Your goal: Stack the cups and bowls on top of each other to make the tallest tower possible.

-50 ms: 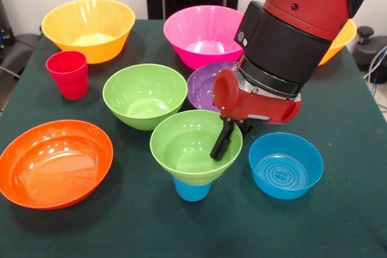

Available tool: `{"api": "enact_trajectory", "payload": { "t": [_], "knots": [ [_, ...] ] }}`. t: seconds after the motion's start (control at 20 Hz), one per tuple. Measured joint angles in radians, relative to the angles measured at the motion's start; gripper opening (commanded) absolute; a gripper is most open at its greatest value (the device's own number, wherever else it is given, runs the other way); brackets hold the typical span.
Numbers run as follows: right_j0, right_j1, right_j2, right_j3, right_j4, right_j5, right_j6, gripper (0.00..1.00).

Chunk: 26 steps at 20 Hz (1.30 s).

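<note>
A green bowl [187, 146] sits upright on top of a sky blue cup [191, 190] near the front middle, forming a small tower. My gripper [221, 144] reaches down into this bowl at its right rim; whether it grips the rim I cannot tell. The red cup [68, 74] stands at the left. A lime green bowl [144, 95] and a purple bowl [202, 86] lie just behind the tower. A blue bowl [285, 164] rests to its right, and a wide orange bowl [54, 161] lies at the front left.
At the back stand a yellow-orange bowl [87, 28] on the left and a pink bowl [202, 34] in the middle. A second yellow-orange bowl [340, 40] shows partly behind the arm on the right. Dark green cloth [338, 222] covers the table.
</note>
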Motion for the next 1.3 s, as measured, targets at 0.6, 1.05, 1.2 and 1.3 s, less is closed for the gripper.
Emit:
{"api": "enact_trajectory", "payload": {
  "t": [0.6, 1.05, 1.2, 1.3],
  "knots": [
    [0.001, 0.000, -0.001, 0.001, -0.056, -0.028, 0.000, 0.00],
    [0.008, -0.002, -0.004, 0.015, -0.089, -0.037, 0.000, 0.00],
    [0.013, -0.004, -0.005, 0.023, -0.090, -0.037, 0.000, 0.00],
    [0.017, -0.006, -0.005, 0.030, -0.090, -0.037, 0.000, 0.00]
  ]
}}
